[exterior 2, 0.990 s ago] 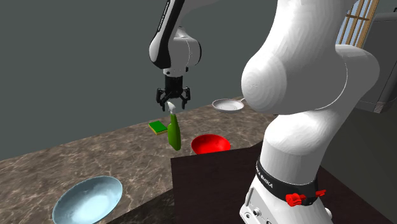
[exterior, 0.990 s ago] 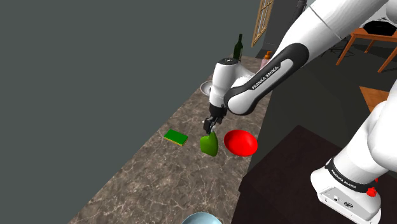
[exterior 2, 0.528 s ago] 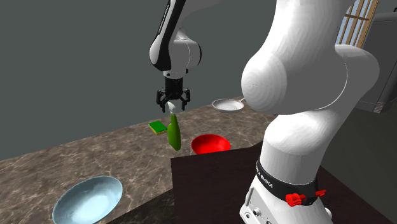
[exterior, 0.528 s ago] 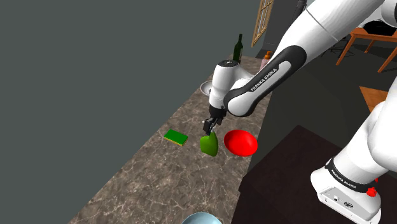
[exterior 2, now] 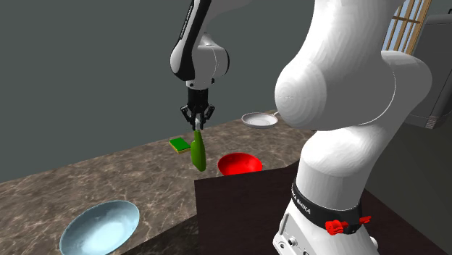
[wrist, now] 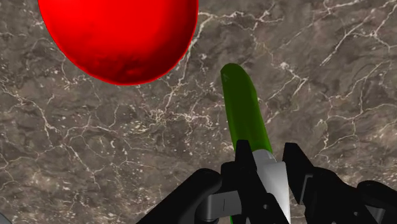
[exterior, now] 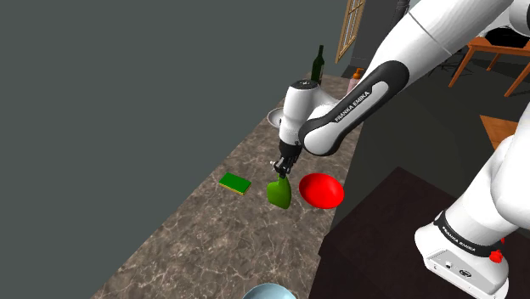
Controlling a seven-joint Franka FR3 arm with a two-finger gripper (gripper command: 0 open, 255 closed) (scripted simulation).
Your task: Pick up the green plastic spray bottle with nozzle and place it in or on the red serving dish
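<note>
Pinching the white nozzle neck [wrist: 272, 181], the all-black two-finger gripper [wrist: 268, 154] is narrowed onto the slim green plastic spray bottle [wrist: 245, 111], the first observer says. Is that the right place?

Likely so, the second answers. The bottle stands upright at the brown marbled countertop [exterior: 212, 229], just beside the round red serving dish [exterior: 321, 190], and whether its base is off the stone cannot be told. It looks light and rigid, but the glossy plastic seems slippery and the long body reaches far below the grip, so it may swing.

And the dish?

It looks shallow and close; a tall bottle set in it could tip.
</note>
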